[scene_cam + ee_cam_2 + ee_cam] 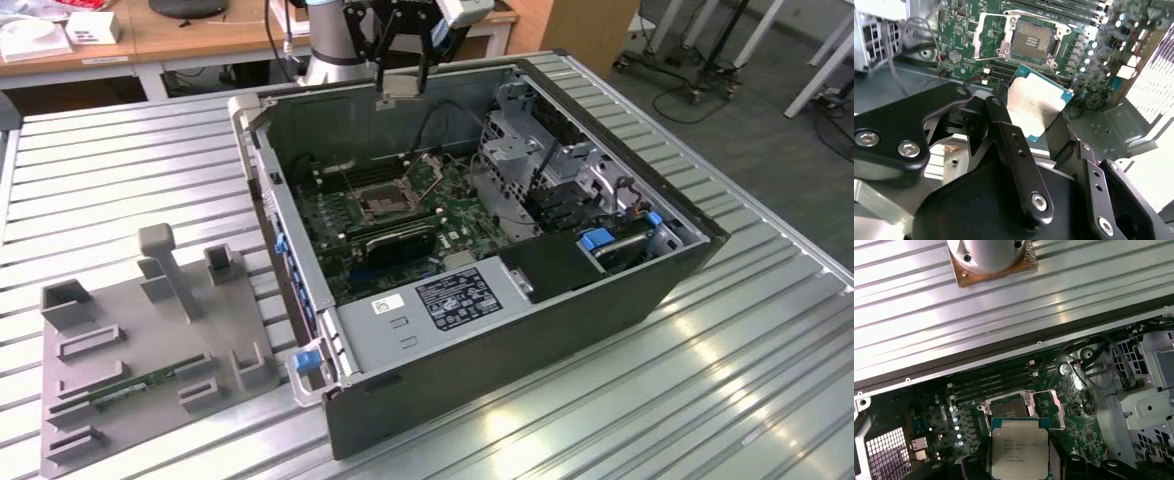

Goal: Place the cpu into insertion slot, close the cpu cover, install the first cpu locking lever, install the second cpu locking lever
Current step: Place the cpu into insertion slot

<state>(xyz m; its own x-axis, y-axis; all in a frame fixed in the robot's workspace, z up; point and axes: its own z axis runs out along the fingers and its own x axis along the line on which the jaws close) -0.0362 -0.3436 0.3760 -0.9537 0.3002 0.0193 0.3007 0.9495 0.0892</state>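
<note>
The open computer case (561,345) lies beneath the gripper (400,82). Below its fingers (1006,140) the cover (980,35) stands swung aside, leaving the socket (1031,40) bare; clamped between them, edge to edge, hangs the chip (1036,107). Done well, it goes down level, corners matched, without sliding.

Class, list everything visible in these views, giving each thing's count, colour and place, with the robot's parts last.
computer case: one, dark grey, open on the ribbed metal table.
motherboard: one, green, inside the case.
insertion slot: one, dark with silvery rim, on the motherboard, empty.
cpu cover: one, silvery, swung open beside the slot.
memory slots: several, black, beside the slot.
fixture tray: one, grey, at the exterior view's left.
cpu: one, silvery, held above the open case.
pincer: one, black, shut on the cpu.
</note>
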